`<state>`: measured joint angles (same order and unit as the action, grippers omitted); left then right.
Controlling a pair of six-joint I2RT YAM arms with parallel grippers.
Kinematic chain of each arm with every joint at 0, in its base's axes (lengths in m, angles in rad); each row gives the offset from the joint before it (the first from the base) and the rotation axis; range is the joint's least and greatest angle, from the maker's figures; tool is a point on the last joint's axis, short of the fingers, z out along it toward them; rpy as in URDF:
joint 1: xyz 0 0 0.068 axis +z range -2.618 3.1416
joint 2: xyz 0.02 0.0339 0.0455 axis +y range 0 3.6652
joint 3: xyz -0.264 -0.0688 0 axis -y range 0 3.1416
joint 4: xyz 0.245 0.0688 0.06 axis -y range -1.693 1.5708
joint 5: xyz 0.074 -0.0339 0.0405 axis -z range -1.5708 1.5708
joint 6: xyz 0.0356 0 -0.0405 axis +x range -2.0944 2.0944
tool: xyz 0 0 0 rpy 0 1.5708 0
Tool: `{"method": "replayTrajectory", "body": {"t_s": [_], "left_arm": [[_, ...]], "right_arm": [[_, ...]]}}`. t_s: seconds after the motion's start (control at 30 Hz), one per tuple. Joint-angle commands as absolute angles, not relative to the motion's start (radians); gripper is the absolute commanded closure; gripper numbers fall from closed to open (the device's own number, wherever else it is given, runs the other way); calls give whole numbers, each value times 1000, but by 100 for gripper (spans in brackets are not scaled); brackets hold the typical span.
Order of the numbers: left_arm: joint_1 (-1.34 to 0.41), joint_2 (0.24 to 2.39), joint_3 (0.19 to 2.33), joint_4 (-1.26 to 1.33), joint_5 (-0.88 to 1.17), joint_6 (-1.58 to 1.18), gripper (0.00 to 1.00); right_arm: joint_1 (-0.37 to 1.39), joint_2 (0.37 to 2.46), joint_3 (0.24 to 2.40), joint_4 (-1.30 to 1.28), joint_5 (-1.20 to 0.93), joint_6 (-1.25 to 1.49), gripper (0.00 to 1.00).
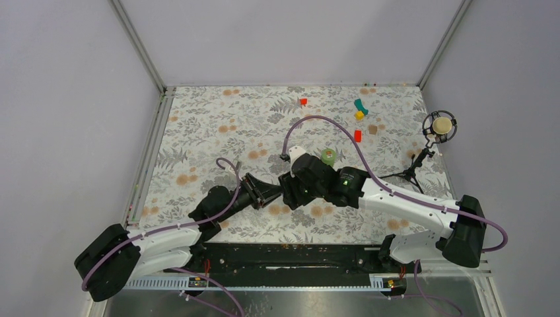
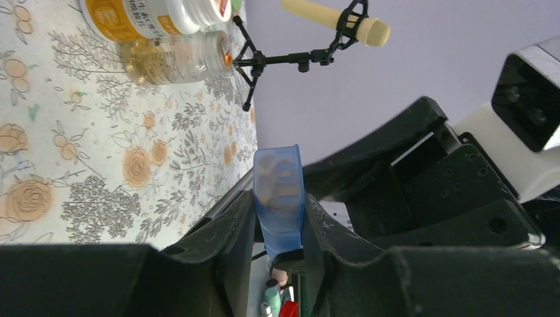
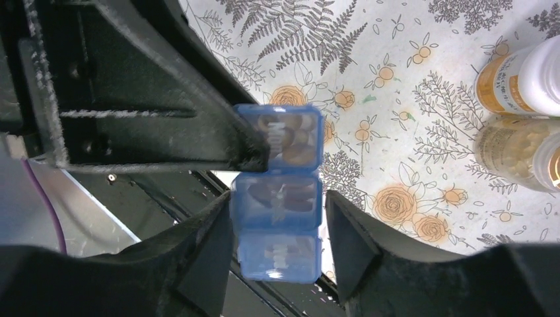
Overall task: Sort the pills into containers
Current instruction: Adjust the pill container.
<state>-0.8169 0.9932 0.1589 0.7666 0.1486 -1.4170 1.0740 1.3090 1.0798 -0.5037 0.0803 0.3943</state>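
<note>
Left wrist: L hand (image 2: 279, 214) pinches blue pill box (image 2: 280, 181) btwn fingers; R hand (image 3: 277, 208) spread astride it.

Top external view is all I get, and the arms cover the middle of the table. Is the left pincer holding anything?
Observer: Yes. The left pincer is shut on the translucent blue plastic pill box, gripping one end compartment.
Operator: And the right pincer?
Observer: The right pincer is open and straddles the box's middle compartment, with a gap showing on one side.
Operator: Any pills inside?
Observer: The compartment in the left pincer's grip holds brownish round pills.
</note>
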Motion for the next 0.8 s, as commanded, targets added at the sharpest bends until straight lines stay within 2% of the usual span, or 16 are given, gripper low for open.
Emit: {"method": "replayTrajectory", "body": {"t_s": [0.0, 0.07, 0.17, 0.23, 0.43, 0.57, 0.7, 0.73, 0.77], "left_arm": [[-822, 936, 164, 840, 130, -1458, 100], [-822, 927, 166, 831, 125, -1461, 100], [-822, 922, 169, 823, 122, -1463, 100], [-822, 925, 176, 817, 126, -1463, 100], [-822, 927, 178, 815, 125, -1463, 100], [-822, 932, 178, 818, 122, -1466, 100], [-822, 942, 184, 827, 126, -1469, 100], [-822, 943, 184, 830, 127, -1469, 99], [-822, 945, 184, 835, 126, -1471, 87]], "right_arm": [[1061, 1288, 1078, -455, 93, 404, 33], [1062, 1276, 1062, -434, 90, 392, 26], [1060, 1276, 1050, -407, 69, 352, 22], [1060, 1277, 1042, -383, 64, 331, 26], [1060, 1253, 1016, -322, 53, 295, 45], [1060, 1246, 1008, -313, 41, 289, 52], [1060, 1248, 1005, -314, 31, 282, 64], [1060, 1247, 1005, -313, 29, 282, 66], [1060, 1246, 1003, -313, 31, 283, 67]]}}
